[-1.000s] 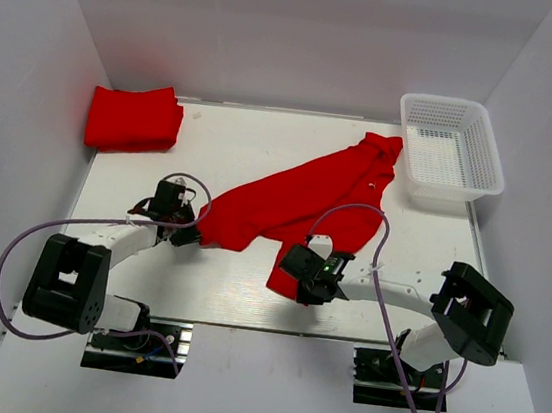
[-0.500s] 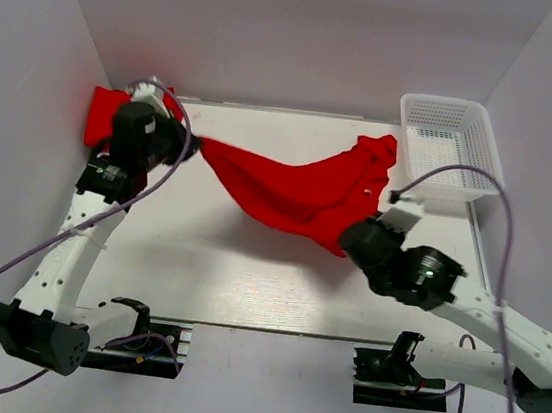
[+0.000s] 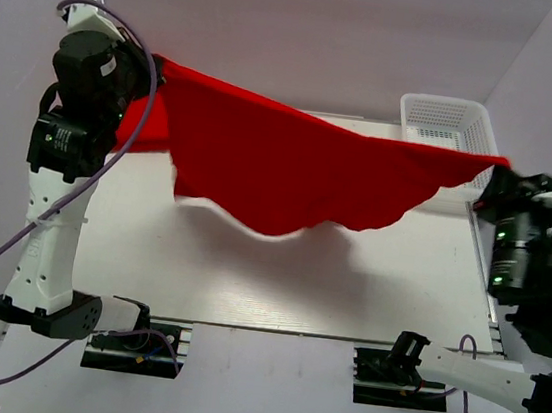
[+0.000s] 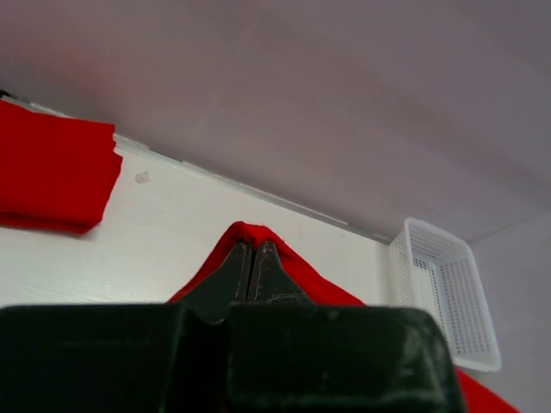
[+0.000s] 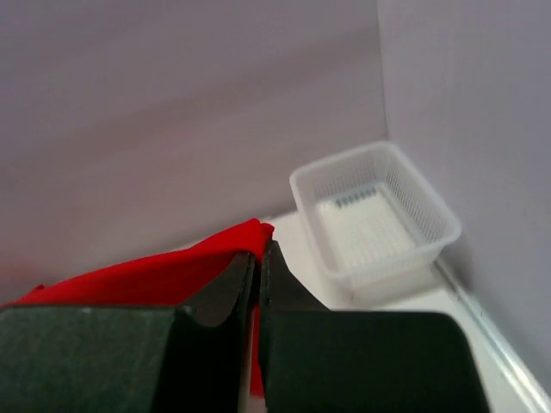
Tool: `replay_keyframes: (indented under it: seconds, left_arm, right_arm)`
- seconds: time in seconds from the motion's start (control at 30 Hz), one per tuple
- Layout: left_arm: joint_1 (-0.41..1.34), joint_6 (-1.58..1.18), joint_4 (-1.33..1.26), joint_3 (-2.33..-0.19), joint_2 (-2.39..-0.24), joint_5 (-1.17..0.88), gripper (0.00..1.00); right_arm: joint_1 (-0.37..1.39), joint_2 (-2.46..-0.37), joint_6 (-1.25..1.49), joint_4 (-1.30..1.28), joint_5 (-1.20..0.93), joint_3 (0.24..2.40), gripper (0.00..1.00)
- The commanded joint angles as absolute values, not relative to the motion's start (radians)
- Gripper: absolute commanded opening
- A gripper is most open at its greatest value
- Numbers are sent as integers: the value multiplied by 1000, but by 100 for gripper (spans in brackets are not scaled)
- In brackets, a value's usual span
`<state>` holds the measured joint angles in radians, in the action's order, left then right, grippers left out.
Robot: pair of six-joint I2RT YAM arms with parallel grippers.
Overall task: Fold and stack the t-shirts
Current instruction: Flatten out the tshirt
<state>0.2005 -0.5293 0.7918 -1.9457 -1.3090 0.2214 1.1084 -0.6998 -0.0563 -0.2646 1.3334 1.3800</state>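
While the cloth hangs in the air, step in hand: spreading one shirt flat ahead of folding, as I judge it.
Left gripper [image 3: 156, 59]: jaws pinched tight on a tuck of red cloth at one end of the shirt, high over the far left of the tabletop [image 3: 246, 284].
Right gripper [image 3: 499, 165]: jaws pressed together on the opposite end, raised just in front of the basket [image 3: 421, 106].
Held t-shirt [image 3: 281, 167]: stretched between the two grippers, with the upper edge taut and the lower edge sagging in scallops clear of the tabletop.
Folded t-shirt [image 4: 52, 168]: lies at the far left corner, and the overhead view hides most of it behind the raised cloth.
Lowering: both arms should probably descend together at an even rate, so the loose hem touches down first and the rest rolls out flat behind it.
Tension: pull outward enough to take out the scallops, but not so hard that a pinch slips.
Placement: aim for the bare middle, well apart from the folded shirt and the basket.
Risk: the right end hangs close to the basket rim and could drape over it.
Release: open only once the cloth lies flat.
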Motion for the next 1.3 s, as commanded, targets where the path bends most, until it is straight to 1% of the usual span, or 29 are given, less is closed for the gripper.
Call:
replay_keyframes:
  seconds: [0.0, 0.03, 0.07, 0.13, 0.17, 0.2, 0.27, 0.4, 0.47, 0.57, 0.6, 0.67, 0.77, 0.87, 0.9, 0.93, 0.97, 1.03, 1.13, 1.17, 1.27]
  left_arm:
    - [195, -447, 834, -2066, -1287, 327, 0]
    - [195, -411, 821, -2084, -1287, 327, 0]
    - [195, -391, 810, -2098, -1287, 310, 0]
    - [195, -351, 754, -2108, -1247, 269, 0]
    - [195, -329, 738, -2117, -1233, 268, 0]
    - [195, -316, 726, -2132, -1221, 268, 0]
    - [195, -275, 695, -2150, -1190, 288, 0]
    - [204, -197, 643, -2215, -1166, 284, 0]
    - [204, -163, 601, -2236, -1146, 272, 0]
    - [204, -130, 575, -2267, -1146, 249, 0]
    - [204, -103, 562, -2267, -1135, 239, 0]
    - [204, -103, 537, -2267, -1124, 229, 0]
    - [204, -94, 537, -2278, -1124, 193, 0]
    - [195, -94, 537, -2278, -1124, 172, 0]
    - [195, -94, 537, -2278, -1124, 157, 0]
    - [195, -94, 549, -2278, -1124, 156, 0]
    - [195, -94, 549, -2278, -1124, 146, 0]
    - [195, -94, 560, -2269, -1124, 135, 0]
    - [195, -94, 540, -2227, -1103, 124, 0]
    - [195, -94, 540, -2227, -1091, 115, 0]
    - [195, -94, 540, -2227, -1077, 83, 0]
  right_arm:
    - [1111, -781, -468, 44, 1390, 1541, 0]
    - [1111, -804, -564, 61, 1385, 1637, 0]
    - [1109, -872, -602, 75, 1388, 1672, 0]
    - [1109, -922, -745, 167, 1374, 1722, 0]
    - [1109, -998, -831, 219, 1373, 1815, 0]
    - [1112, -1021, -909, 266, 1368, 1851, 0]
    - [1112, -1102, -995, 328, 1351, 1978, 0]
    - [1109, -1170, -1112, 383, 1293, 2130, 0]
    - [1109, -1164, -1112, 379, 1200, 2151, 0]
    - [1109, -1140, -1079, 342, 1146, 2148, 0]
    - [1109, -1106, -1037, 274, 1097, 2128, 0]
    - [1108, -1080, -973, 220, 995, 2121, 0]
    - [1106, -1075, -937, 152, 941, 2115, 0]
    - [1106, -1112, -994, 132, 946, 2112, 0]
    - [1106, -1112, -1062, 184, 953, 2093, 0]
    - [1104, -1091, -1136, 298, 959, 1950, 0]
    - [1106, -1092, -1159, 333, 966, 1930, 0]
    - [1106, -1112, -1158, 330, 1000, 1942, 0]
    - [1108, -1120, -1125, 296, 982, 1996, 0]
    - [1106, -1115, -1086, 243, 979, 2032, 0]
    - [1104, -1082, -1010, 172, 996, 2054, 0]
